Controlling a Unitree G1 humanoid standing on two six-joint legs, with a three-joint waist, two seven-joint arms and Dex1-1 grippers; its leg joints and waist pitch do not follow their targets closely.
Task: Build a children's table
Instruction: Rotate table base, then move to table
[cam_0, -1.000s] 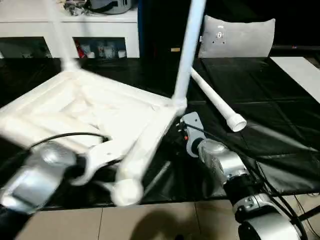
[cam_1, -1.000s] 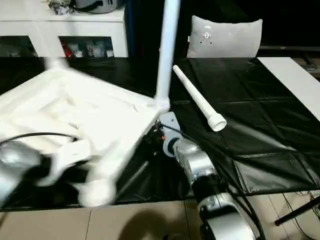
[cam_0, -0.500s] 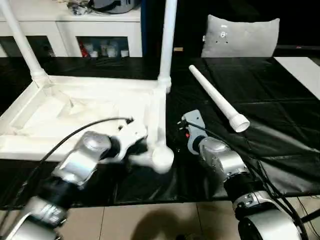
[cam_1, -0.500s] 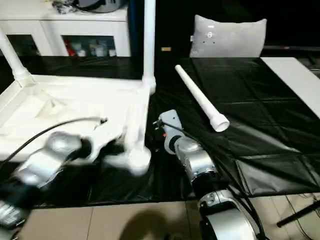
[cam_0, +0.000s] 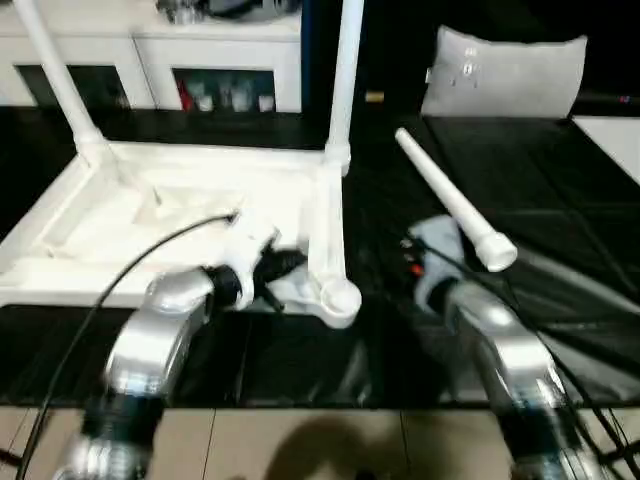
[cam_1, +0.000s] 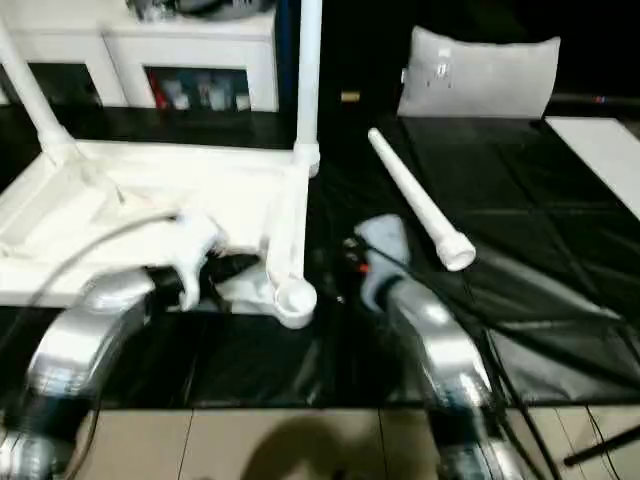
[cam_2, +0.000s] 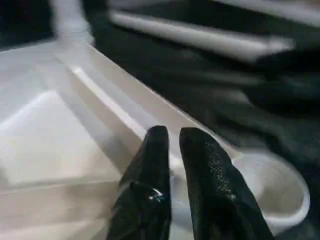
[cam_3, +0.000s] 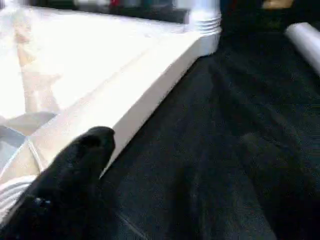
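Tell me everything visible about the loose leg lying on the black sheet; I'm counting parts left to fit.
The loose leg is a long white tube, plastic by its look, tapering from a flared, ringed collar at the near end to a narrower far end. It lies flat and slantwise on the black sheet, right of the upturned tabletop and apart from it. Nothing grips it.

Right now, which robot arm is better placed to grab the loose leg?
Probably the right gripper: the loose leg lies on the black mat beside it, while the left gripper is at the tabletop.
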